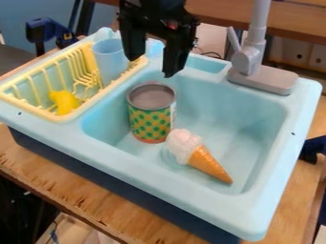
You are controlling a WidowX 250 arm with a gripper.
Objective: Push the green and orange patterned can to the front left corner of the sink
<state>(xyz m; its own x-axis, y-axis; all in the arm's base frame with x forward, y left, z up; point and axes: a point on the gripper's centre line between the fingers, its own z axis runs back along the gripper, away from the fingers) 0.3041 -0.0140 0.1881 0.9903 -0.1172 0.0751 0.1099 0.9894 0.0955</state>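
My black gripper (149, 64) hangs over the back left part of the light blue sink (232, 128), open, with nothing between its fingers. Below it in the basin, a can (151, 114) with green dots on yellow stands upright and is the nearest thing in the basin. An ice cream cone toy (197, 155) with a pale pink-white top lies on the basin floor to the right and in front of the can, its orange tip pointing toward the front right.
A yellow dish rack (74, 117) at the left holds a light blue cup (109, 59) and a yellow object (64, 101). A grey faucet (262, 78) rises at the back right rim. The sink unit sits on a wooden table (96, 200).
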